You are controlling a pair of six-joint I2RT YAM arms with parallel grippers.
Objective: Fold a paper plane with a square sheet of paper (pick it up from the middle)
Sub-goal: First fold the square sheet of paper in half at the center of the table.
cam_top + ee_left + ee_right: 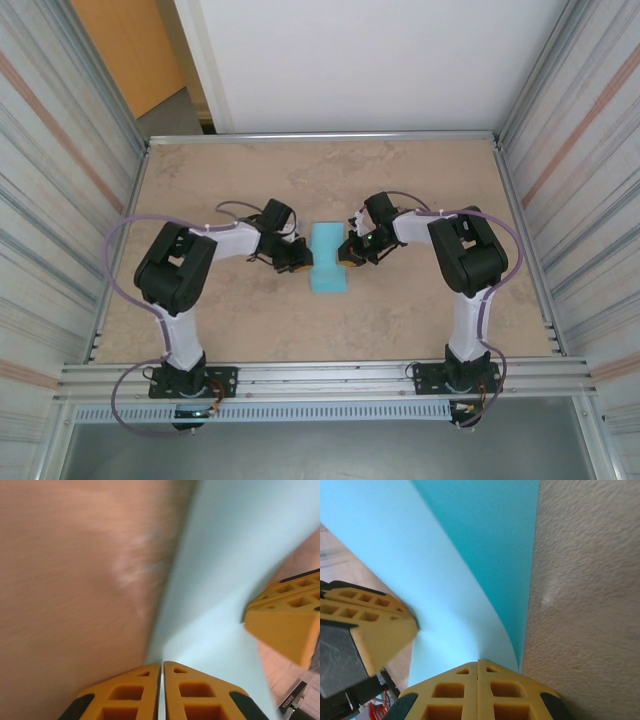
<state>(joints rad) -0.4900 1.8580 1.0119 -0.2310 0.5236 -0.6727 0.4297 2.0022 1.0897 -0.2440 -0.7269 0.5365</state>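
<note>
A thin light-blue sheet of paper point(328, 262) lies near the middle of the beige, marbled tabletop point(410, 180). From above it reads as an upright hourglass, longer front to back than it is wide, pinched in at the middle. The two arms reach in from either side. The left gripper point(299, 258) meets the paper's left edge and the right gripper point(349, 252) its right edge, so the sheet sits between them.

In the left wrist view the left gripper point(162, 672) has its yellow fingers pressed together on the paper point(235, 555), with only a hairline gap between them. The sheet rises away from them, curved. The right gripper point(478, 667) is likewise clamped on the paper point(470, 545), its pads meeting at the edge. There the sheet curls up off the table in a smooth bend, not flat.
</note>
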